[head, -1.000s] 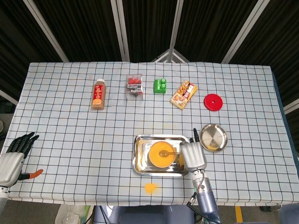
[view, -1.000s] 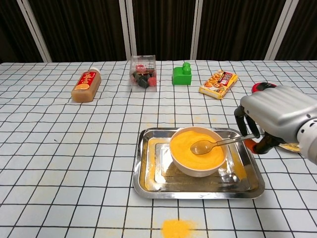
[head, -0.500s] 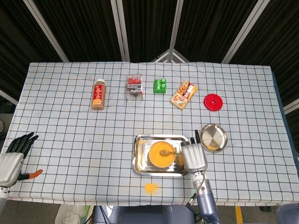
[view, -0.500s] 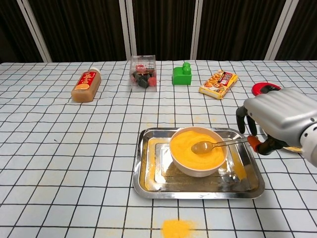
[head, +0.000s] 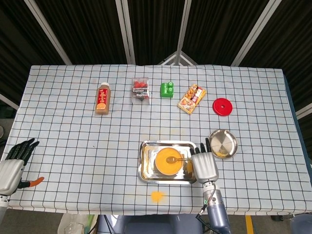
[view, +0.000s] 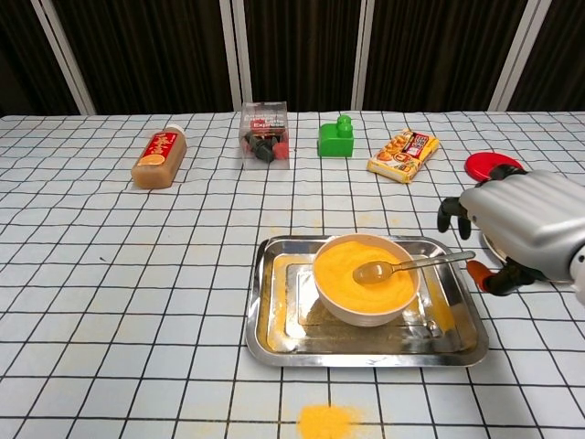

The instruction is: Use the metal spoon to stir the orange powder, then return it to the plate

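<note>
Metal spoon (view: pixel 402 267) just rests in the orange powder (view: pixel 363 267) bowl since the right hand (view: pixel 519 222), at 3 o'clock, is open and empty.

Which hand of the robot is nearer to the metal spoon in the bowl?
The right hand. It is open just beside the handle end of the metal spoon, not holding it. The left hand is far away at the table's left edge.

Shiny metal spoon (view: pixel 411 266) and tray (view: pixel 366 347), glossy white bowl (view: pixel 352 311), matte powder (view: pixel 352 261), checked cloth tablecloth (view: pixel 137 274).
</note>
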You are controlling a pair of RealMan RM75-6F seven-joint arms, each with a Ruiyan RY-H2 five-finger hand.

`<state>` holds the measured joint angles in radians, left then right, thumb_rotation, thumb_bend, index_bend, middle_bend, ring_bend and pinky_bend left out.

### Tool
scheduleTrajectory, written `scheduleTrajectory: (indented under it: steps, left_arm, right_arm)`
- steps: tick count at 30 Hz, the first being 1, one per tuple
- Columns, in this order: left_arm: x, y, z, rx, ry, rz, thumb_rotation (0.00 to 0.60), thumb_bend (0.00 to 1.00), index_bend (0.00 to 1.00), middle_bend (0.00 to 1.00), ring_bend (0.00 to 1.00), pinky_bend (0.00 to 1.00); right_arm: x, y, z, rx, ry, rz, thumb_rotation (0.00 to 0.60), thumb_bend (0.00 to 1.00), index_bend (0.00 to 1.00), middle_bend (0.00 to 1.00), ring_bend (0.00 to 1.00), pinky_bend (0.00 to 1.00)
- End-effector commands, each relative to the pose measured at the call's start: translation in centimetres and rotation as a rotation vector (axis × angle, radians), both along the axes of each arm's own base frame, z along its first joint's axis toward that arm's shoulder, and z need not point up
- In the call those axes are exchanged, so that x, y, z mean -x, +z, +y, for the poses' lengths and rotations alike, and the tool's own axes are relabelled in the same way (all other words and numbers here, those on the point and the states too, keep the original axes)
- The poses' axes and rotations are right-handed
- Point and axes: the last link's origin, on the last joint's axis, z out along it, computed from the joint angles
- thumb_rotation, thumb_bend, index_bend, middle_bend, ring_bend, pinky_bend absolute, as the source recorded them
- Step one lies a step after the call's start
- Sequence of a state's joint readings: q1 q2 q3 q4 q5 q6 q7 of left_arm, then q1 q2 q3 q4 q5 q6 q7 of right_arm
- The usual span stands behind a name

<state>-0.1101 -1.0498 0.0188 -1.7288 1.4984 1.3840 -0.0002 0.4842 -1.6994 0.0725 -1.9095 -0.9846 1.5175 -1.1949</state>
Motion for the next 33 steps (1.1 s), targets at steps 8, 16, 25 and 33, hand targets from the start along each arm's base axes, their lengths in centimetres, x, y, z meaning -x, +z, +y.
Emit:
scheduleTrajectory:
  steps: [8, 16, 25, 33]
  left_arm:
    - [0.1, 0.0, 0.0, -0.002, 0.001, 0.004, 0.600, 0.00, 0.00, 0.00, 0.00, 0.00]
    - [0.1, 0.0, -0.1, -0.006, -0.007, 0.020, 0.600, 0.00, 0.00, 0.00, 0.00, 0.00]
    - [0.4, 0.0, -0.1, -0.020, -0.017, 0.065, 0.600, 0.00, 0.00, 0.00, 0.00, 0.00]
    - [0.5, 0.3, 0.0, -0.055, -0.031, 0.115, 0.600, 0.00, 0.00, 0.00, 0.00, 0.00]
  right_arm:
    - [1.6, 2.2, 1.5, 0.004, 0.031, 0.005, 0.600, 0.41, 0.21, 0.21, 0.06, 0.00]
    - [7.3, 7.7, 2.3, 0.124, -0.011, -0.050, 0.600, 0.41, 0.14, 0.16, 0.01, 0.00]
    - [14.0, 14.8, 4.5, 0.278, -0.063, -0.064, 0.600, 0.41, 0.01, 0.01, 0.00, 0.00]
    - [15.8, 17.0, 5.7, 0.333, 0.008, -0.125, 0.600, 0.41, 0.00, 0.00, 0.00, 0.00]
